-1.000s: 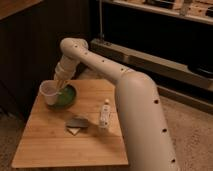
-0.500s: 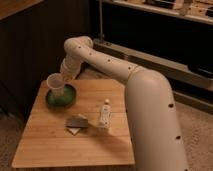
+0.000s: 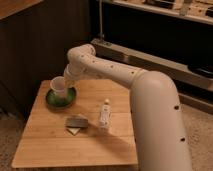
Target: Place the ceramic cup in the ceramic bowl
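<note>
White tapered ceramic cup (image 3: 58,88) sits inside our shallow dark-green ceramic bowl (image 3: 61,98) at the wooden table's (image 3: 75,145) far left; our gripper (image 3: 66,80) is closed on the cup.

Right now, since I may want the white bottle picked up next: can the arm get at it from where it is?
Probably yes. The gripper is at the ceramic cup over the ceramic bowl; the white bottle stands apart on the table, nothing above it.
</note>
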{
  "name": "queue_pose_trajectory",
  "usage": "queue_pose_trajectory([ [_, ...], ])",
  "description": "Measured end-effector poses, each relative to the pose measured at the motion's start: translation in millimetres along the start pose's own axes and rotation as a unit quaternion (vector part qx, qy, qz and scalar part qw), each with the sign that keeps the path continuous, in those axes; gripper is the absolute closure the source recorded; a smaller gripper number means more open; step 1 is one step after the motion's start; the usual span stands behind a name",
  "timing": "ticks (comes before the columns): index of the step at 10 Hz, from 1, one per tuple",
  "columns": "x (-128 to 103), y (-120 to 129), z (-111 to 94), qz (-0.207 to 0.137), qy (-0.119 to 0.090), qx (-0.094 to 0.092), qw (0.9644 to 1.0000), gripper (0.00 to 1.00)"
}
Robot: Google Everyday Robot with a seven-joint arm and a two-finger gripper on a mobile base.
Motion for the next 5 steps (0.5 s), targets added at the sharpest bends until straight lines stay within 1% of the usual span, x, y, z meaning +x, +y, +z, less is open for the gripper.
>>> queue_pose_trajectory([
  [2,1,-1,6,-0.001,-0.018,0.008,0.9998,0.8],
  [3,2,0,9,-0.009,-0.014,0.001,0.9999,0.82],
  [4,3,0,12,-0.008,-0.002,-0.004,1.0,0.89],
  [5,6,0,16,-0.002,0.001,-0.004,1.0,0.94],
])
